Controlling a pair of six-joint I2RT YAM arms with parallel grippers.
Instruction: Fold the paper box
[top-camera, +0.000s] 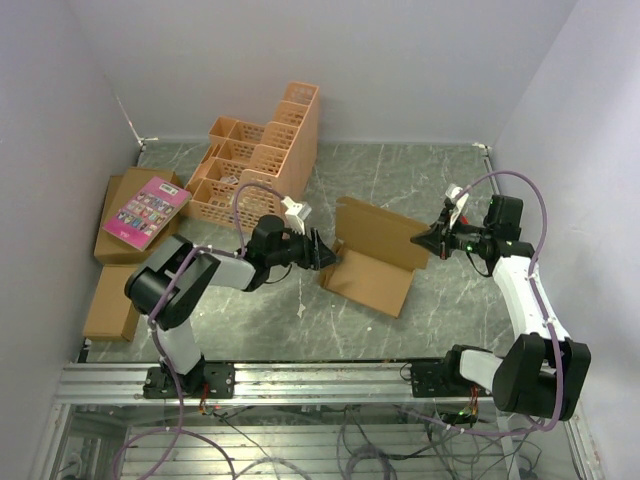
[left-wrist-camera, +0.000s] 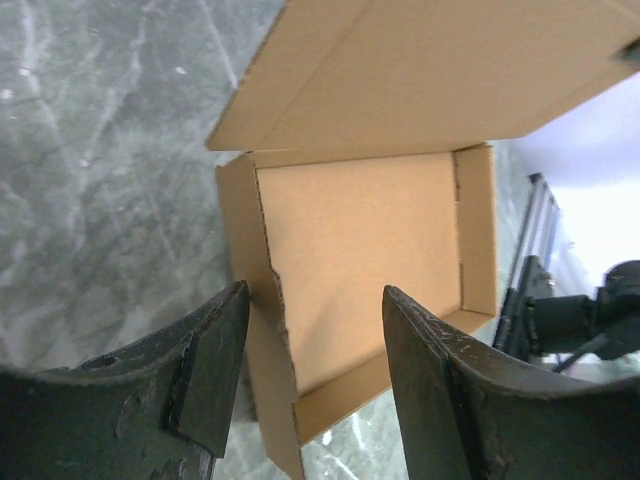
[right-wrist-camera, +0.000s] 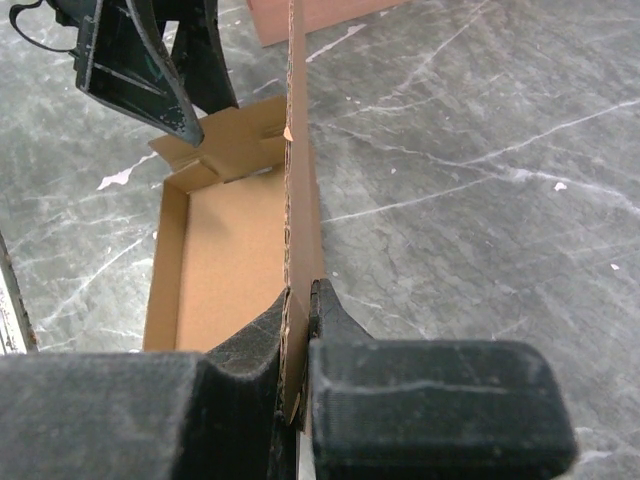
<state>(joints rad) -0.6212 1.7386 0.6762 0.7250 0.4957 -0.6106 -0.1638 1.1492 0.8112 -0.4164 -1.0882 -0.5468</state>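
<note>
1. Far left, there are two flat brown cartons (top-camera: 112, 300), and a pink book (top-camera: 147, 211) lies on top of the rear one.
2. Next over, an orange lattice crate (top-camera: 262, 155) sits back near the wall.
3. The left gripper (left-wrist-camera: 315, 300) has its jaws spread wide with nothing in them. It's pointing into the tray, right at the box's left end. I can't tell if it's actually touching.
4. The paper box (top-camera: 372, 283) sits mid-table on the grey marbled table (top-camera: 400, 170), between the two grippers. It's an open shallow tray with its big lid flap tilted up along the far side.
5. The right gripper (right-wrist-camera: 300, 300) is pinched tight on the right edge of that raised flap, with cardboard sandwiched between both fingers.
</note>
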